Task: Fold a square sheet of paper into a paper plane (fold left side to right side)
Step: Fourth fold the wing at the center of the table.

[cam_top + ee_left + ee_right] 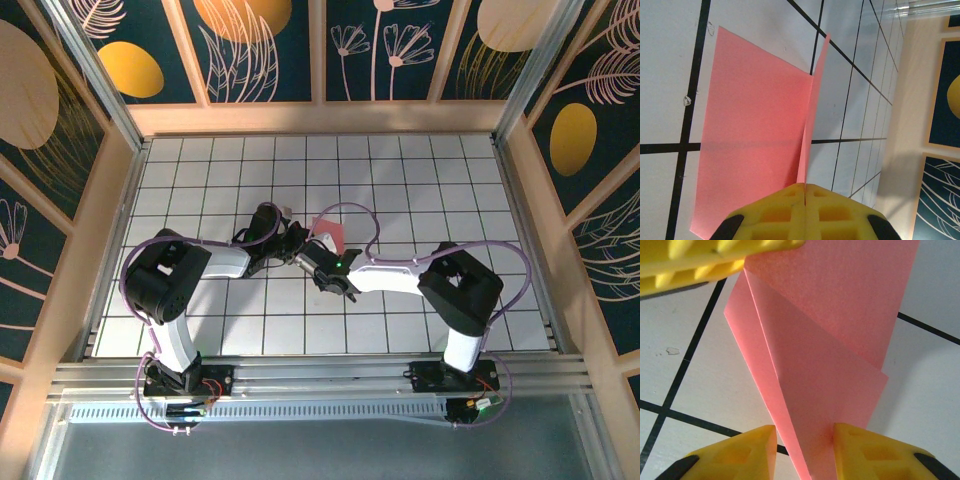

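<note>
Pink paper clamped in closed left gripper; right gripper parted around it, uneven closing could skew the crease

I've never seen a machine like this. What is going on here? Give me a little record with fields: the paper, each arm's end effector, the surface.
Paper: square sheet of paper, salmon-pink, partly folded, one flap standing up from a crease
Left end effector: shut, pinching the edge of the raised flap
Right end effector: fingers apart, straddling a narrow end of the paper
Surface: white grid table
Stage: early fold, no plane shape yet
</note>
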Tool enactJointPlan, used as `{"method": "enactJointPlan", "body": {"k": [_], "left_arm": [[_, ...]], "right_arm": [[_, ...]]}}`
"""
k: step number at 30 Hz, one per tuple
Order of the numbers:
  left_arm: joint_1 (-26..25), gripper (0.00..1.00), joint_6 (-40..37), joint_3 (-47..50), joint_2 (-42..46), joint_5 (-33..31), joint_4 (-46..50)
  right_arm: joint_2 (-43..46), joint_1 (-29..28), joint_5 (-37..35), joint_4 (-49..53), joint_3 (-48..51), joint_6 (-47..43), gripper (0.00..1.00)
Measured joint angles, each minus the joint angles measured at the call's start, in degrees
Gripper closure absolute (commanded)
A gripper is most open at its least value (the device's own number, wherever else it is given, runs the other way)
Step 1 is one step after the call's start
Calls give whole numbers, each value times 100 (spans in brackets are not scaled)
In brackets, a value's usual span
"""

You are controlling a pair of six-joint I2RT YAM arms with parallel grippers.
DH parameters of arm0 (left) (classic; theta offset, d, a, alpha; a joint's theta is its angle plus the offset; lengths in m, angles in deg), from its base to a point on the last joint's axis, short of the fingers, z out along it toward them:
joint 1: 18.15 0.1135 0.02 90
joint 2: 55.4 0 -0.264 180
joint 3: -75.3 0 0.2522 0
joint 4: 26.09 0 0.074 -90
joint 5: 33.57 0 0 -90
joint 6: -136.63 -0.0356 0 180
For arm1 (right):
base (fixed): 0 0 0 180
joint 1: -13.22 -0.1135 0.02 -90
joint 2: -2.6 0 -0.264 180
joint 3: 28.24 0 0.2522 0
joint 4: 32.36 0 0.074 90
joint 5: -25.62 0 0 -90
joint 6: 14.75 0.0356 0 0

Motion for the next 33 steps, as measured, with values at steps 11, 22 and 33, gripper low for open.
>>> {"method": "enactJointPlan", "body": {"k": [11, 22, 33], "left_arm": [[0, 96, 0, -46, 0, -2, 26], [0, 96, -2, -52, 0, -2, 59], [0, 96, -2, -52, 0, -4, 63]], "right_arm": [[-11, 0, -74, 20, 0, 4, 74], [-33, 0, -175, 105, 13, 33, 78], [-50, -11, -192, 138, 149, 59, 84]]}}
